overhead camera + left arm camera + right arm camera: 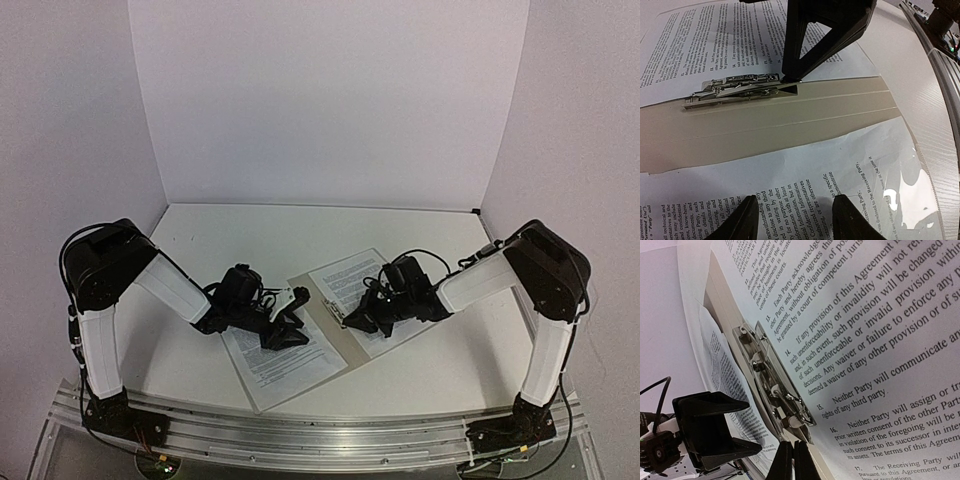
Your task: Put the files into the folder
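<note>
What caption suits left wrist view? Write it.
Shut right gripper tip at silver metal clip on beige cardboard folder, between printed white paper sheets.

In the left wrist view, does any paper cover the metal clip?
No, the metal clip lies bare on the folder, with files on either side.

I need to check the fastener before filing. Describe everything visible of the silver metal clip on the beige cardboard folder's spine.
The silver metal clip is long, narrow and shiny, built of layered stamped strips, lying flat along the beige cardboard folder's spine. White printed paper sheets flank it. The shut right gripper has its black fingertips at one end, apparently touching it. Whether it is latched cannot be told.
</note>
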`<action>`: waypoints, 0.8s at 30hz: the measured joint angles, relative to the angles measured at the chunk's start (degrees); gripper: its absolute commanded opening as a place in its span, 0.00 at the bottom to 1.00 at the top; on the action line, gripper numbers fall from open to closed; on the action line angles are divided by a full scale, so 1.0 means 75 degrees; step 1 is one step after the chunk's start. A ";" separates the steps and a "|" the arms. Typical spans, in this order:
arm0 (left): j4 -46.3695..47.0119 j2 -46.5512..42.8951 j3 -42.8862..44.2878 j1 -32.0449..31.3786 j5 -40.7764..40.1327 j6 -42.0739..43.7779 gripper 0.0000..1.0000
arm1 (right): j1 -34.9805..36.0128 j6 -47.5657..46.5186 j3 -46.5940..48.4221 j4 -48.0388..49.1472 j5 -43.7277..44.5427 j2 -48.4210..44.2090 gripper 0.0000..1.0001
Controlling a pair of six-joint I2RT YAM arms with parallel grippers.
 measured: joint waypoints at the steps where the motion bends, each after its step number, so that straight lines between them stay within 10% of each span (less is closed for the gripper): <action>1: -0.0002 0.0000 0.0000 0.0003 0.0013 -0.0002 0.50 | 0.0000 -0.0002 -0.0022 0.0048 0.0000 0.0005 0.00; 24: -0.0005 0.0000 0.0000 0.0101 0.0050 -0.0002 0.50 | -0.0059 -0.0082 -0.0229 0.0918 0.0085 0.0349 0.00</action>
